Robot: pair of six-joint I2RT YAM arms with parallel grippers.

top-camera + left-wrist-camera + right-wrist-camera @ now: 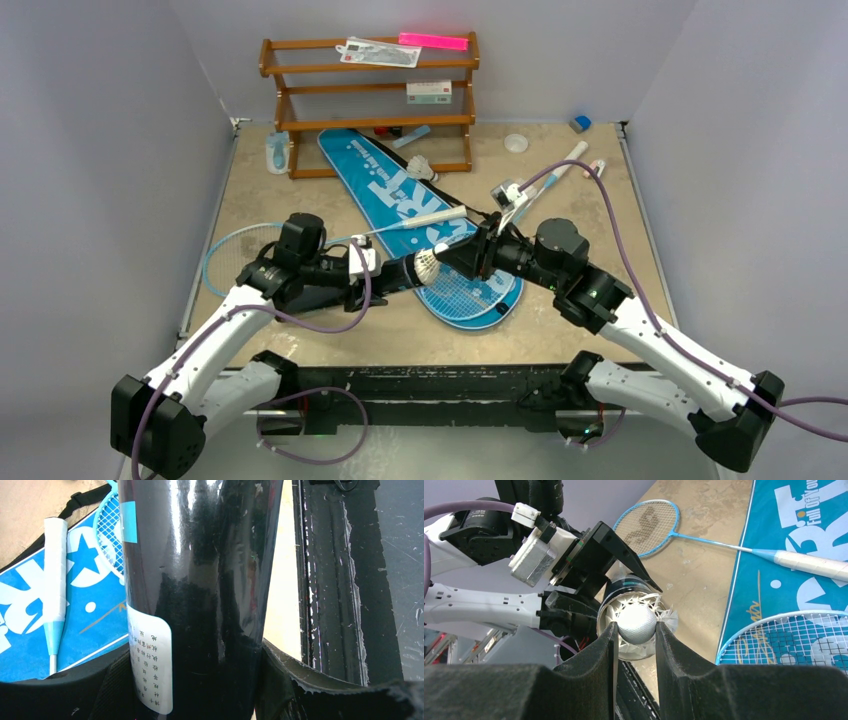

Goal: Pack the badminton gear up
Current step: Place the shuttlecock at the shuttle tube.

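My left gripper [385, 272] is shut on the black cylinder tube [398, 272], holding it level above the table. The tube fills the left wrist view [200, 580] between the jaws. My right gripper [636, 630] is shut on the round cork of a white shuttlecock [636, 622]. Its feathers sit at the tube's open mouth [624, 587], partly inside. The blue SPORT bag [385, 180] lies flat mid-table. One light-blue racket [235, 255] lies left, its white handle [432, 216] on the bag. The other racket's head [470, 292] lies on the bag. A second shuttlecock [425, 167] rests near the rack.
A brown wooden rack [370, 100] stands at the back with small items on it. A pale-blue bottle [277, 152] stands left of it. A white disc [515, 142] and a small blue block [580, 123] lie back right. A black strip [430, 385] edges the near table.
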